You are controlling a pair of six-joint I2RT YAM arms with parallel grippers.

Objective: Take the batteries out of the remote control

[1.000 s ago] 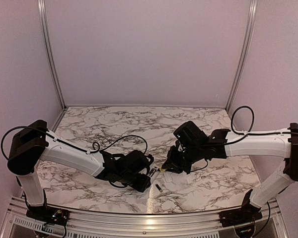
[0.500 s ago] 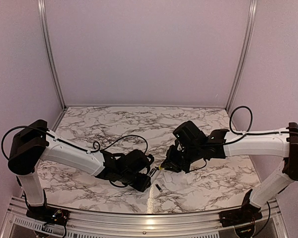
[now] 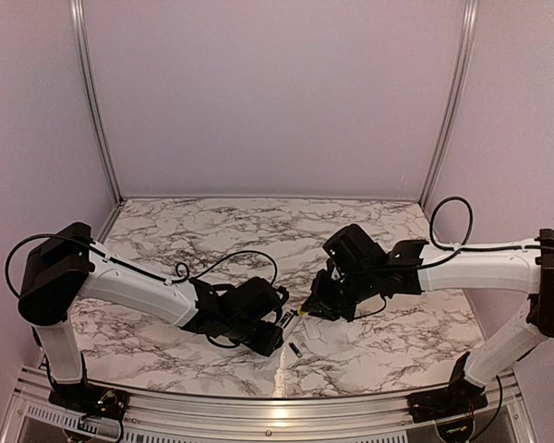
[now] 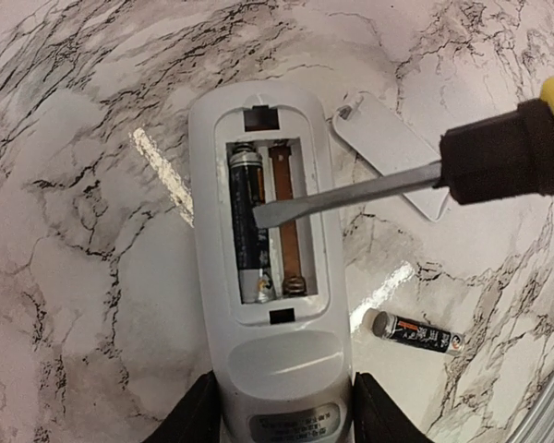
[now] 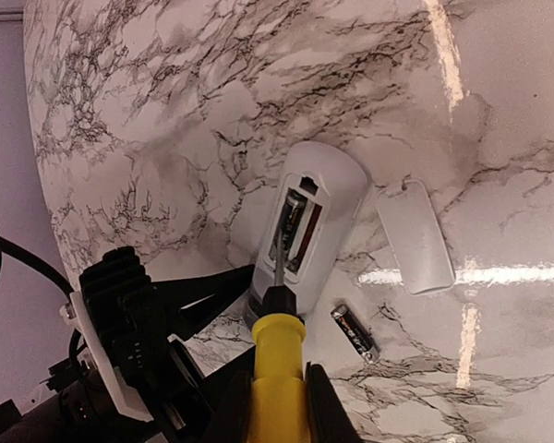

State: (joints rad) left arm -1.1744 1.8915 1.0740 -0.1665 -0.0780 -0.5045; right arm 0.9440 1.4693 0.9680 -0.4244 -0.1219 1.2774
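White remote control (image 4: 277, 355) at centre of left wrist view, compartment face up. Near end clamped between fingers of left gripper (image 4: 286, 417), jaws part open, spanning its width. One battery (image 4: 249, 221) seated in left slot; right slot shows coppery strip. Second, loose battery (image 4: 415, 334) on marble table (image 4: 74, 185), lower right, just beside remote. Yellow-handled screwdriver (image 5: 277, 355) clamped tight in right gripper (image 5: 279, 406); blade tip inside compartment at seated battery, contact unclear. Flat white cover (image 4: 392, 152) upper right, shaft crossing above it.
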